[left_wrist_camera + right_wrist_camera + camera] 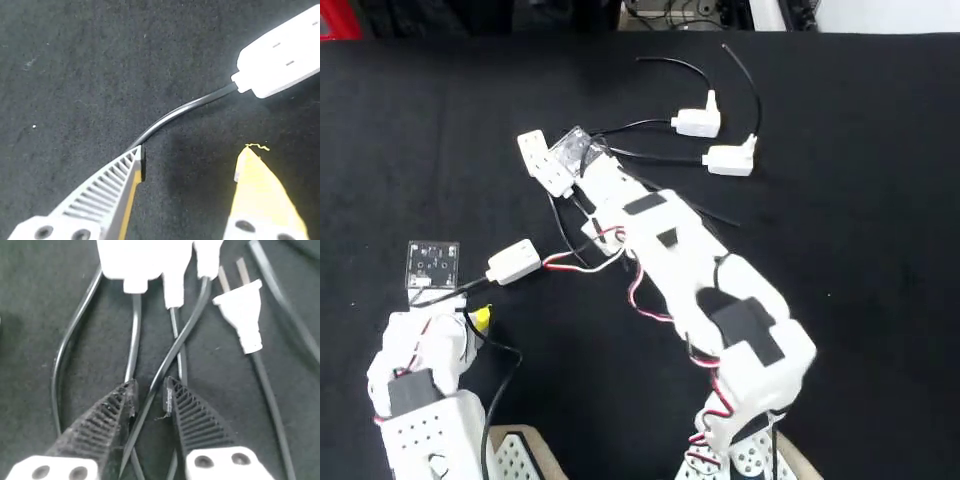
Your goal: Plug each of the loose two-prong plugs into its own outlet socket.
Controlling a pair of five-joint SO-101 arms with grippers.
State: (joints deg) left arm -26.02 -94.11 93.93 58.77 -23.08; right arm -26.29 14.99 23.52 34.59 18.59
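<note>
**High view with both wrist views.** The left gripper [192,150] is shown wide open above the black table [75,60], and nothing is grasped. The cord [175,112] of a white socket [280,55] is seen running from the socket to the tip of the white finger [117,182], where it is hidden. In the high view this socket [513,262] is placed just ahead of the left gripper [470,315], near a clear plate [432,263].

The right gripper [150,385] is positioned close to the table and is narrowly open. A second cord [190,322] is passed between its fingers [195,415]; whether that cord is touched cannot be told. A loose plug [242,310], its two prongs bare, is laid flat just beyond the gripper and to one side, near other white bodies [135,260]. A far connector [697,122] and a nearer connector [730,158], each corded, are set just beside each other, well apart from both grippers.
</note>
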